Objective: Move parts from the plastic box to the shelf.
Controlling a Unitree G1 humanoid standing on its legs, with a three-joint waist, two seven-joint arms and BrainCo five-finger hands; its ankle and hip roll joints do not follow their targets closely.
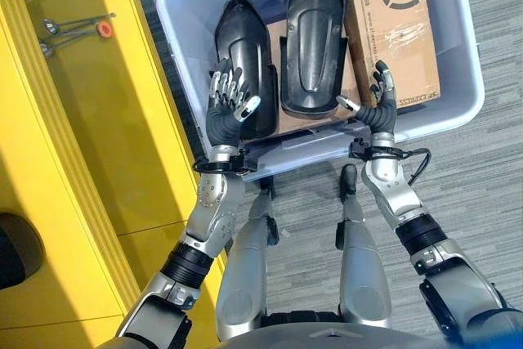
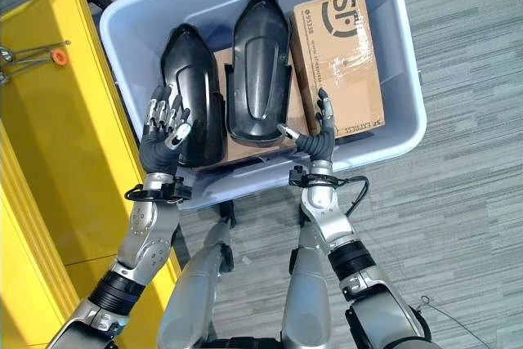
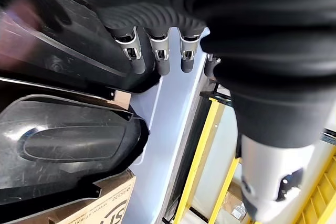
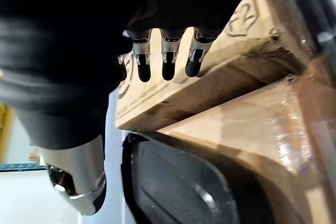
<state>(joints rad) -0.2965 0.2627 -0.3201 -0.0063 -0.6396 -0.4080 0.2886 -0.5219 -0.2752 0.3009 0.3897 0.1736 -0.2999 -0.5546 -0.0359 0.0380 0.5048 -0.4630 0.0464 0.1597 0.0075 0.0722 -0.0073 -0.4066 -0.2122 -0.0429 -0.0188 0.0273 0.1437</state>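
1. Plastic box (image 1: 458, 112) sits on the floor; it is the landmark for everything below. The yellow shelf (image 1: 122, 120) runs along its left side, close by
2. Inside the box lie two black parts and a cardboard carton (image 1: 392, 30). The left part (image 1: 245, 55) lies nearest the shelf-side wall, the middle part (image 1: 312, 38) lies between it and the carton, and the carton lies against the box's right wall
3. Both parts rest on a brown cardboard sheet (image 2: 245, 151) on the box floor, likely packing to keep them from sliding
4. Left hand (image 1: 233, 96) is over the near end of the left part, fingers loosely bent and spread, thumb apart; it grips nothing yet. Judged: it is lining up on the part closest to the shelf
5. Right hand (image 1: 377, 104) is inside the box's near wall, between the middle part and the carton, fingers relaxed and open, holding nothing. Judged: ready to steady a part from the other side
6. Long axis of each part runs from the box's near wall to its far wall; narrow rounded tips point to the far wall, broad ends to the near wall
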